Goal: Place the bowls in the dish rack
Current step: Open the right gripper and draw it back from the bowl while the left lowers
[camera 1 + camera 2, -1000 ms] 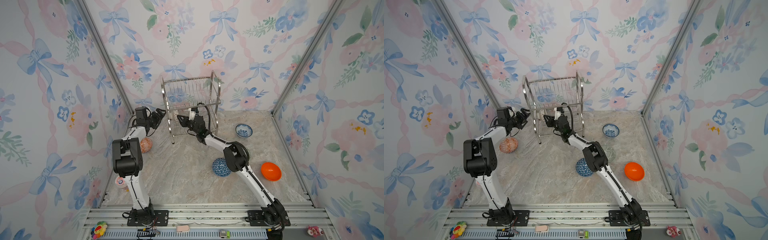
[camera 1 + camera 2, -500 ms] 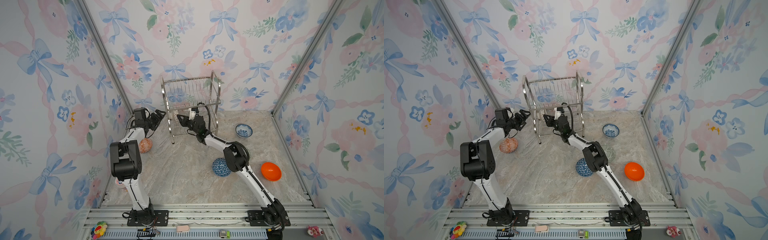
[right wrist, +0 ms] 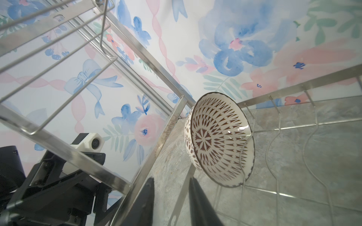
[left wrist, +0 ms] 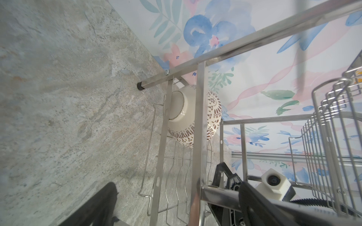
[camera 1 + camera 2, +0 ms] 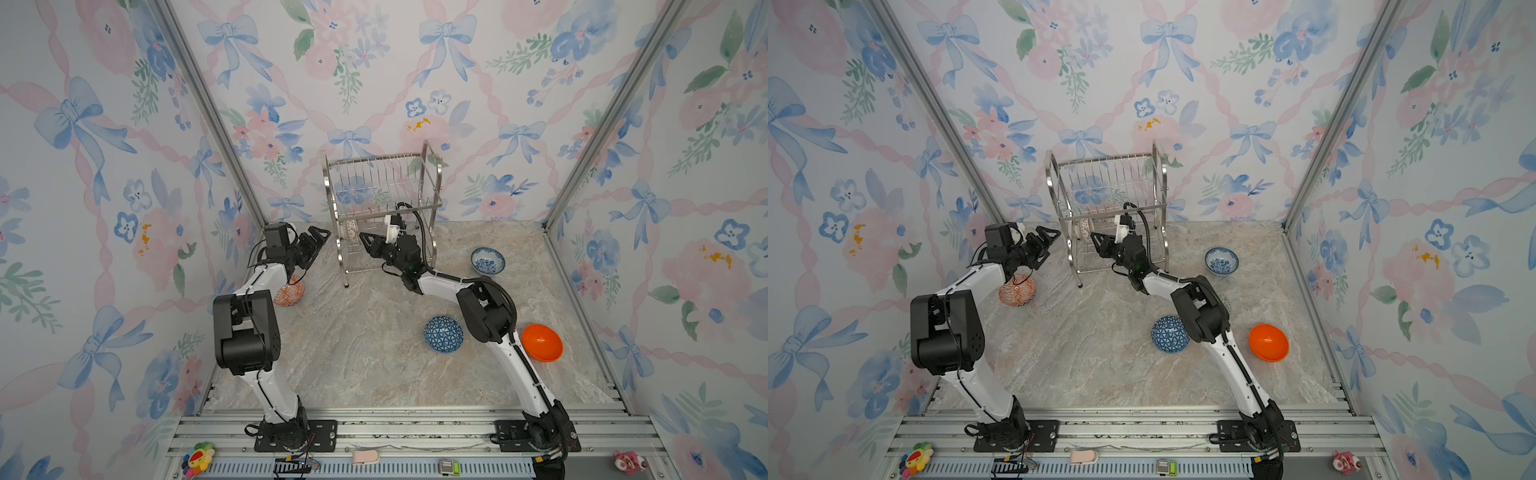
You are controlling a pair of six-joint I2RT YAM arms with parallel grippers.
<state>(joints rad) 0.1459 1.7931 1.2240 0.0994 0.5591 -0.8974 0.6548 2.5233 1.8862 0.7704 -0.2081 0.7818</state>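
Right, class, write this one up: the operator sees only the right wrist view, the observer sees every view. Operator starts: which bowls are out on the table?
Observer: The plain orange bowl sits on the table at the right.
Operator: Any nearer the dish rack?
Observer: The blue-white bowl, upright, just to its right.
Operator: And on the left?
Observer: An orange-red patterned bowl, partly under the left arm.

White, dark-latticed bowl (image 3: 219,142) upright on its rim in lower tier of steel wire dish rack (image 5: 374,159)
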